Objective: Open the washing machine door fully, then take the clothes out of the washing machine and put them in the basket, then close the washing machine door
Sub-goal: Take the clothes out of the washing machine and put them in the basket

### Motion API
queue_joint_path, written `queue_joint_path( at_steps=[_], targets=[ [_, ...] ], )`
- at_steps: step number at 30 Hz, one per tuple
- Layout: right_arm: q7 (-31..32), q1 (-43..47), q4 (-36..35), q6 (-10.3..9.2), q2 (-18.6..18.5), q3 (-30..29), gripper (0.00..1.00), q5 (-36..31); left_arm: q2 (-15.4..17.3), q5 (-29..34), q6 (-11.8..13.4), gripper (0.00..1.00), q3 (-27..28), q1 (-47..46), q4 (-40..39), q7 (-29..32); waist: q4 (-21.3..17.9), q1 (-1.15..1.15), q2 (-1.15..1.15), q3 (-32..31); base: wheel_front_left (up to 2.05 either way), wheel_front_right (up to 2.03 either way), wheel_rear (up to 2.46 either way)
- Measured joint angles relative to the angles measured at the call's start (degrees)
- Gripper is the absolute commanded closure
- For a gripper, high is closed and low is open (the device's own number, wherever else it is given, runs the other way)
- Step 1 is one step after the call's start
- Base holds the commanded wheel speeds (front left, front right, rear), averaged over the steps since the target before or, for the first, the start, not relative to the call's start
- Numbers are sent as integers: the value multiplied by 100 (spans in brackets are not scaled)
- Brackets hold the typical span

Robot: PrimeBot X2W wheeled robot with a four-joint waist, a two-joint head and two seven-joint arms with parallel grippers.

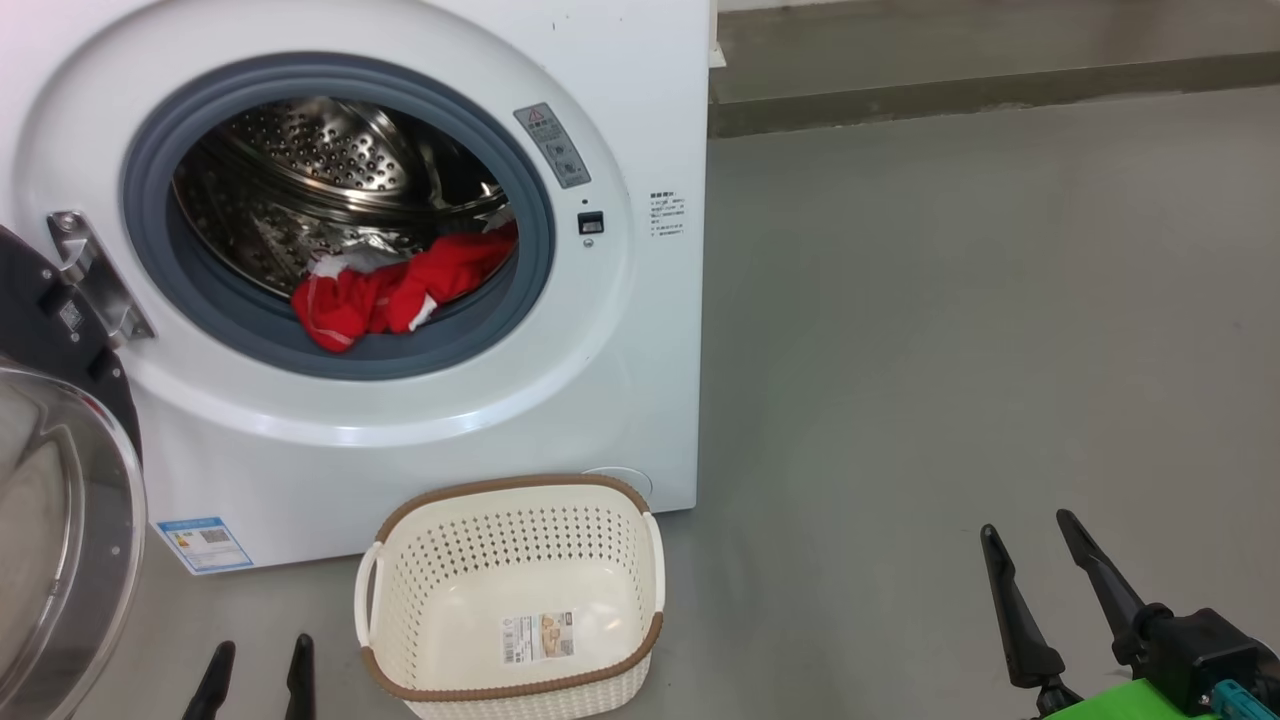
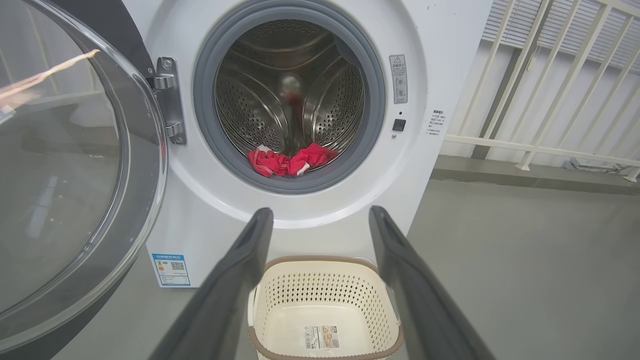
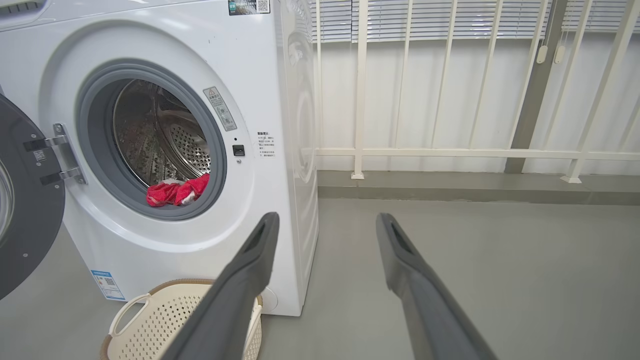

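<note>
Clothes (image 1: 400,290) lying at drum (image 1: 300,170) lip, up ahead of left gripper (image 1: 260,655), sitting nearer; right gripper (image 1: 1028,530) hanging off sideways; both jaws gaping empty

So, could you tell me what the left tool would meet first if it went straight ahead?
Probably the white front of the washing machine, just under its opening, close to the red clothes, though depth is unclear.

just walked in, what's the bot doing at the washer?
Nothing is held now. The washing machine door stands open on the left of the washing machine; the red clothes lie at the drum's front lip. The basket sits on the floor in front, no clothes in it. The left gripper and right gripper are open, empty, short of the machine.
</note>
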Motion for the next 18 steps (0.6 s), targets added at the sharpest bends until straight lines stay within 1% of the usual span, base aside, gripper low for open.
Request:
queue_joint_path(
  at_steps=[10, 18],
  targets=[
    [0, -8, 7, 0, -7, 47, 0, -55, -14, 33, 10, 0, 23, -1, 64, 0, 72, 0, 0, -78, 0, 0, 0],
    [0, -8, 24, 0, -11, 68, 0, -56, -24, 35, 151, 0, 36, -1, 40, 0, 98, 0, 0, -48, 4, -4, 0]
  ],
)
